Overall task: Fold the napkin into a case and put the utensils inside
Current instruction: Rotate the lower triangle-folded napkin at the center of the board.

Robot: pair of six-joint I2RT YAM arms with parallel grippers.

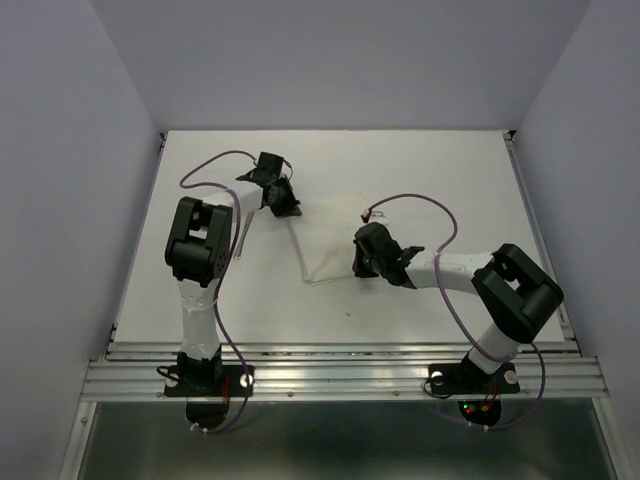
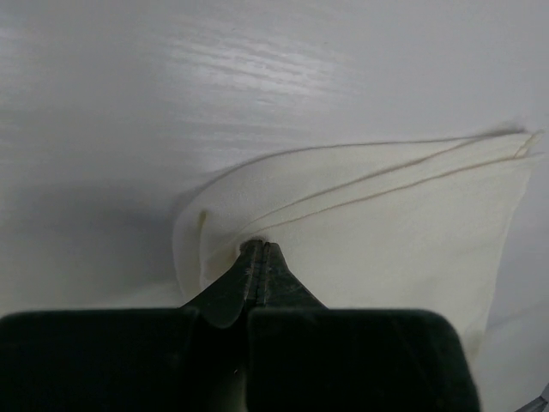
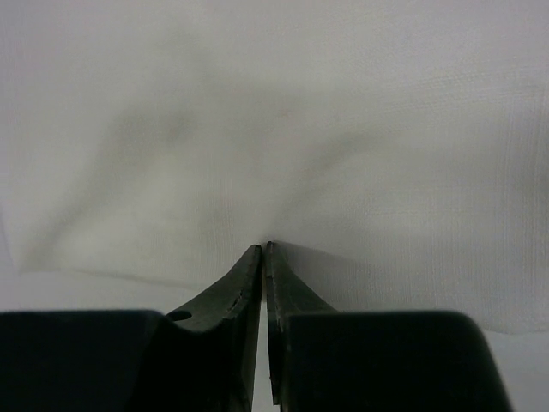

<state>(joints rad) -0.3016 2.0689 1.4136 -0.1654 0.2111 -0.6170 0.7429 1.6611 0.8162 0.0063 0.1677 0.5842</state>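
The white napkin (image 1: 325,245) lies mid-table between my two grippers, its edge tracing a thin line to a near corner. My left gripper (image 1: 290,210) is at the napkin's far left corner. In the left wrist view its tips (image 2: 259,247) are shut on folded layers of the napkin (image 2: 386,223). My right gripper (image 1: 357,262) is at the napkin's right side. In the right wrist view its tips (image 3: 264,248) are closed on the cloth (image 3: 343,129), which creases outward from them. A slim silvery utensil (image 1: 240,236) lies left of the napkin, beside the left arm.
The white table (image 1: 420,160) is boxed in by grey walls on three sides. A metal rail (image 1: 340,365) with both arm bases runs along the near edge. Purple cables loop over each arm.
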